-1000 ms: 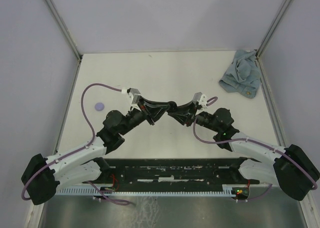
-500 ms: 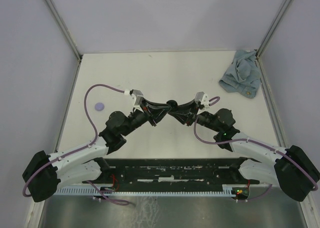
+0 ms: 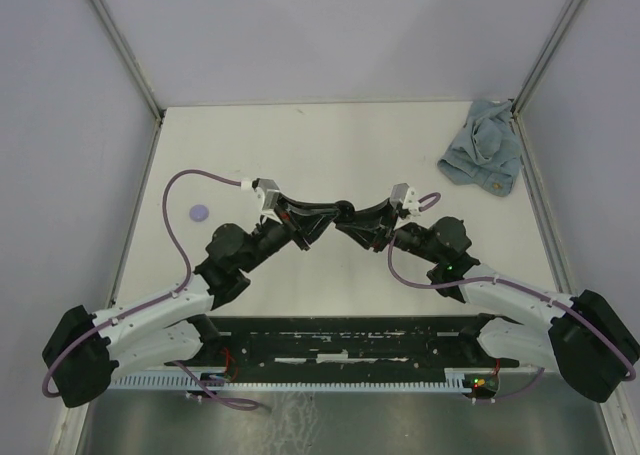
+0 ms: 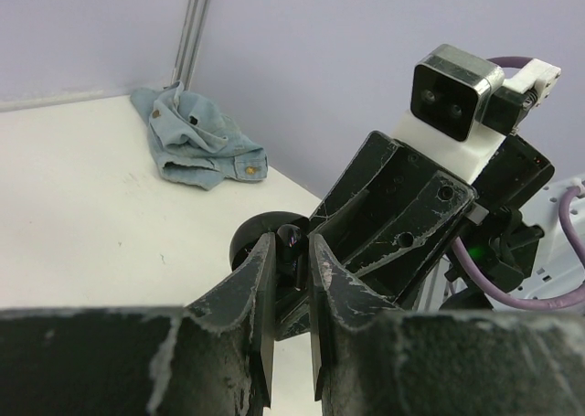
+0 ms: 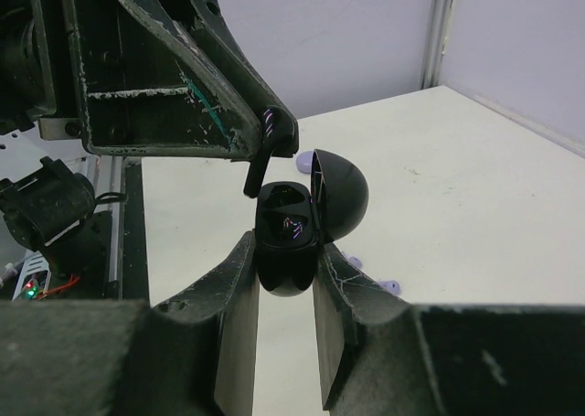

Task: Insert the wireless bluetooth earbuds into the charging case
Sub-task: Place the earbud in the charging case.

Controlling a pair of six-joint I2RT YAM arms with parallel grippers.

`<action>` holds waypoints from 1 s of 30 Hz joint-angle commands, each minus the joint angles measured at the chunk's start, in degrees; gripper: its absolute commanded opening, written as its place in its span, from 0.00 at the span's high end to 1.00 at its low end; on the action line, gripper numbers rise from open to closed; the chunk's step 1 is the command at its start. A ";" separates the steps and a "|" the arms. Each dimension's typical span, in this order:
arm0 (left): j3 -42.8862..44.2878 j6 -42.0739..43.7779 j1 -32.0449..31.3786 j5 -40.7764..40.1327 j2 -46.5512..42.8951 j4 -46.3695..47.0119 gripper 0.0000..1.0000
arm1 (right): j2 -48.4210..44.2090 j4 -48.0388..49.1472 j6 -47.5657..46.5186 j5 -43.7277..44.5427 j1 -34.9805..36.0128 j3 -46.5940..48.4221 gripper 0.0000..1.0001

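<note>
My right gripper is shut on the black charging case and holds it above the table's middle with its lid open. In the right wrist view the gripper clamps the case's lower body. My left gripper meets it from the left, shut on a black earbud whose stem hangs just above the case's left rim. In the left wrist view the earbud sits pinched between my fingertips, with the case right behind it. Two tiny lilac earbuds lie on the table below.
A crumpled blue cloth lies at the back right corner. A lilac round disc lies at the left side of the table. Grey walls with metal rails close in the back and sides.
My left gripper edged right toward the case, then eased back a little to the left. The right gripper and case have barely moved.
</note>
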 commanded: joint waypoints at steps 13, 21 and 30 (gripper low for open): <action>-0.09 2.28 -0.23 -1.47 1.41 5.04 0.88 | -1.65 4.51 1.66 -1.65 0.21 2.48 0.95; -0.45 2.04 -0.31 -0.60 1.79 4.54 0.87 | -2.18 4.95 1.84 -1.23 0.21 2.59 0.95; -1.25 0.90 -0.65 0.62 2.18 4.26 0.86 | -2.34 5.08 1.76 -0.83 0.21 2.78 0.95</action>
